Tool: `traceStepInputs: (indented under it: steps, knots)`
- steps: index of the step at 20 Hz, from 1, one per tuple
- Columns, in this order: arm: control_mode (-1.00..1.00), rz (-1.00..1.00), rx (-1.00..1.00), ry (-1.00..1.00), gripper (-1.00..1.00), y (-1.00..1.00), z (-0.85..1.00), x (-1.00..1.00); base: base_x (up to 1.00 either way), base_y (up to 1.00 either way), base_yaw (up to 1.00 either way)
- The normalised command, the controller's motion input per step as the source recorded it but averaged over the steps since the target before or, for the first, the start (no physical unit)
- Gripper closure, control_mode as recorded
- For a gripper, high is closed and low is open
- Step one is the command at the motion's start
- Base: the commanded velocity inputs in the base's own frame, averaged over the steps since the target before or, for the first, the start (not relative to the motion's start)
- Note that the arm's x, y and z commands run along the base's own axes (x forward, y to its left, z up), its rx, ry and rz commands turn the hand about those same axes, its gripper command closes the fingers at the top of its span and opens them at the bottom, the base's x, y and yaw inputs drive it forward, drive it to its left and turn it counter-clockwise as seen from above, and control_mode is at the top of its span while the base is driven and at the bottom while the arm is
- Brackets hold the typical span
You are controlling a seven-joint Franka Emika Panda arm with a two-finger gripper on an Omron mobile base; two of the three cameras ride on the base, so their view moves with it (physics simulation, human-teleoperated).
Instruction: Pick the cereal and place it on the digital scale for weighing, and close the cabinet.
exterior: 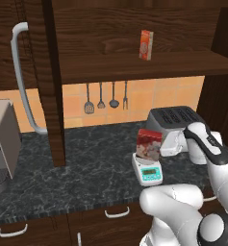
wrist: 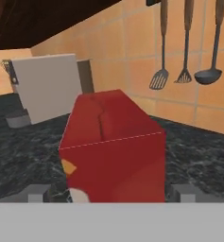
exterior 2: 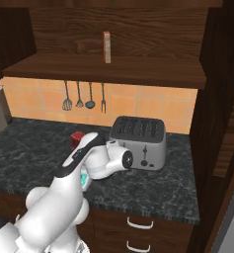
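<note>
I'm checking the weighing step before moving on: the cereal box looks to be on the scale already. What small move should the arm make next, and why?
Probably draw the hand straight back from the cereal. The box stands upright on the digital scale, and in the hand view the fingers sit wide of its sides, apparently released. The cabinet door, with its curved handle, is open.

Toaster point(exterior 2: 138, 142) on counter point(exterior 2: 158, 190), cereal point(exterior 2: 77, 139) behind arm

- No words, brands or numbers can be read anywhere.
- The cereal point(exterior: 148, 144) front shows a picture, no legible print.
- The digital scale point(exterior: 148, 172) display is too small to read.
</note>
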Motion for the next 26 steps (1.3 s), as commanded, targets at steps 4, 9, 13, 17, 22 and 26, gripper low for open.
traceStepInputs:
  steps: [4, 9, 13, 17, 22, 26]
  knots:
    - [-1.0, 0.0, 0.01, -0.12, -1.0, -0.12, 0.02, -0.16, 0.0, 0.0, 0.0]
    - [-1.0, 0.0, 0.01, -0.17, -1.0, -0.22, 0.01, -0.37, 0.0, 0.0, 0.0]
    - [-1.0, -0.05, 0.03, -0.34, -1.0, -0.34, 0.28, -0.57, 0.0, 0.0, 0.0]
    - [-1.0, -0.06, 0.01, -0.43, -1.0, -0.37, 0.76, -0.75, 0.0, 0.0, 0.0]
    - [-1.0, -0.02, -0.02, -0.57, -1.0, -0.31, 0.92, -0.62, 0.0, 0.0, 0.0]
    - [-1.0, -0.1, -0.11, -0.63, -1.0, -0.34, 0.86, -0.35, 0.0, 0.0, 0.0]
